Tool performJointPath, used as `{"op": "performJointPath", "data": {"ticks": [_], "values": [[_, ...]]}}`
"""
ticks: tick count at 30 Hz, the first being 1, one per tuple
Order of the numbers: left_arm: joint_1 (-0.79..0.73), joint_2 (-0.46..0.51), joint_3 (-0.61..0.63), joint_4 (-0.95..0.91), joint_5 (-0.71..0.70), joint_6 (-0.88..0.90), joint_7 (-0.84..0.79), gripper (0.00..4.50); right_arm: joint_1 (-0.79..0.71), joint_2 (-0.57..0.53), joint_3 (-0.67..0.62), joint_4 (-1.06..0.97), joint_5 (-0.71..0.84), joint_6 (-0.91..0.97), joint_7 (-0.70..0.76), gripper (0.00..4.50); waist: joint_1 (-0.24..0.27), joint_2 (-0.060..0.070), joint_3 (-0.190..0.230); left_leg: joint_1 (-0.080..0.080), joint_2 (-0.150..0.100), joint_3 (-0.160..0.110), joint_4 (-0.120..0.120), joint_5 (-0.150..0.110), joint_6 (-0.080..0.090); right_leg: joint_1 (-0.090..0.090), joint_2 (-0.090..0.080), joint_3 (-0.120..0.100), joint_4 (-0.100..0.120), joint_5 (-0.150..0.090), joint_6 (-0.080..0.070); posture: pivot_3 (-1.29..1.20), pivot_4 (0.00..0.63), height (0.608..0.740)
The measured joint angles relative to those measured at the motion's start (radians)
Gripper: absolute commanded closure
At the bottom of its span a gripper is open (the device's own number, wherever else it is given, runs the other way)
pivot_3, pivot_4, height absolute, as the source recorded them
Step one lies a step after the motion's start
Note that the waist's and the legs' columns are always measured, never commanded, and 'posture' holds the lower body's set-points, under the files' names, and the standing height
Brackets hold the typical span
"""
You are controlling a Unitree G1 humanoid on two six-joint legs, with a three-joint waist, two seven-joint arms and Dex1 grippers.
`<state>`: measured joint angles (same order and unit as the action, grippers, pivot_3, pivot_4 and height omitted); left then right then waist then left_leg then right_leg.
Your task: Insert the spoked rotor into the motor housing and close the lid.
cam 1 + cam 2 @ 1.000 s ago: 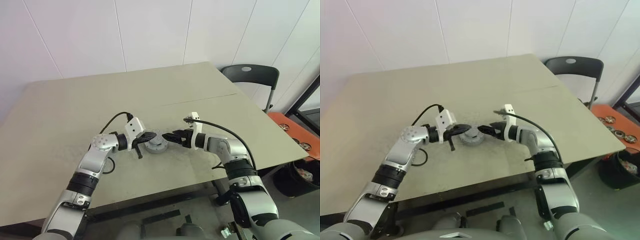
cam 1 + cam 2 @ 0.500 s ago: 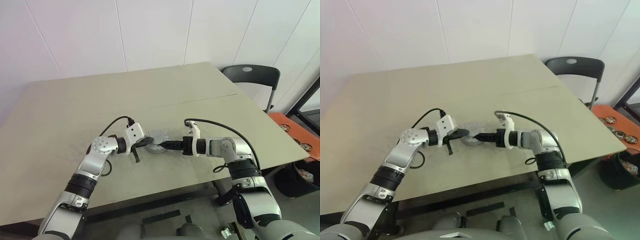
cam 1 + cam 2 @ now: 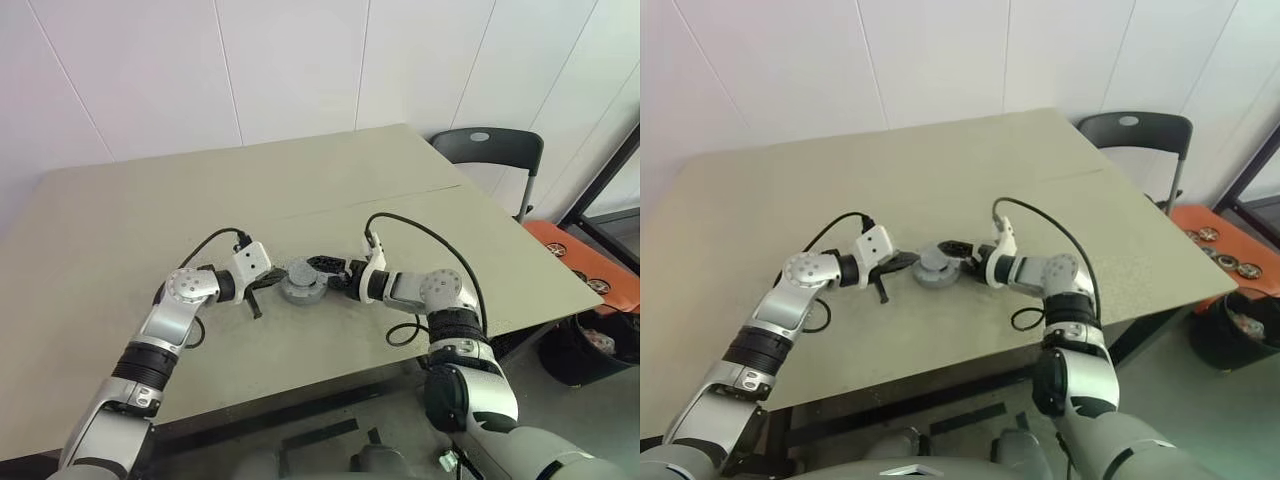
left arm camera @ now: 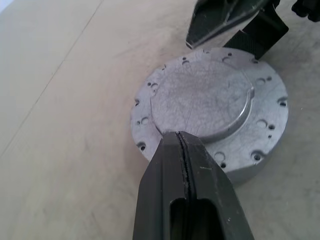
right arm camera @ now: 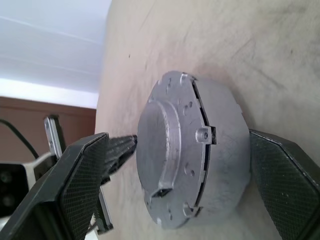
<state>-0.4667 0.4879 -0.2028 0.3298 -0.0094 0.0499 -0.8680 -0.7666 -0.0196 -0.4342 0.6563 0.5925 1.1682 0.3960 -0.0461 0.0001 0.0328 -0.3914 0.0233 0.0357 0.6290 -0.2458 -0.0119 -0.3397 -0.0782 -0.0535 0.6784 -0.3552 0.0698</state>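
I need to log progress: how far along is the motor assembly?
The lid already sits on the housing, so the rotor is presumably inside, though hidden. The open right gripper straddles the unit; the shut left gripper rests at the lid's edge. A thin seam shows between lid and housing, so final seating may remain.
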Motion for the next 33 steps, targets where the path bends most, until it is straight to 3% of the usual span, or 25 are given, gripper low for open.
{"op": "performJointPath", "data": {"ticks": [4, 11, 14, 33], "values": [[0.0, 0.0, 0.001, 0.003, 0.0, 0.0, 0.001, 4.5, -0.009, -0.002, 0.01, 0.019, 0.001, -0.003, 0.006, 0.02, -0.001, 0.0, 0.0, 0.0, 0.0, 0.001, 0.0, 0.0, 0.0, 0.0, 0.0, 0.001, 0.0, 0.0, 0.0, 0.0, 0.0, 0.74], [0.0, 0.001, 0.009, 0.005, 0.001, -0.001, 0.006, 4.5, 0.029, -0.005, 0.054, -0.015, 0.002, 0.061, 0.032, 2.15, 0.001, 0.0, 0.0, -0.003, 0.0, 0.001, -0.001, 0.0, 0.0, -0.003, 0.0, 0.001, 0.0, 0.0, 0.0, 0.0, 0.0, 0.74], [0.002, 0.011, 0.02, 0.017, 0.001, -0.001, 0.005, 4.5, 0.028, -0.007, 0.043, -0.029, 0.023, 0.06, 0.053, 2.71, 0.002, 0.0, 0.0, -0.001, 0.0, 0.001, 0.0, 0.0, 0.0, -0.002, 0.0, 0.001, 0.001, 0.0, 0.0, 0.0, 0.0, 0.74], [0.013, 0.002, 0.033, 0.023, 0.002, -0.018, 0.027, 4.5, 0.039, 0.002, 0.024, -0.035, 0.041, 0.046, 0.067, 2.85, 0.002, 0.0, 0.001, -0.001, 0.0, 0.001, 0.0, 0.0, 0.0, -0.003, -0.001, 0.001, 0.002, 0.0, 0.0, 0.0, 0.0, 0.74]]}}
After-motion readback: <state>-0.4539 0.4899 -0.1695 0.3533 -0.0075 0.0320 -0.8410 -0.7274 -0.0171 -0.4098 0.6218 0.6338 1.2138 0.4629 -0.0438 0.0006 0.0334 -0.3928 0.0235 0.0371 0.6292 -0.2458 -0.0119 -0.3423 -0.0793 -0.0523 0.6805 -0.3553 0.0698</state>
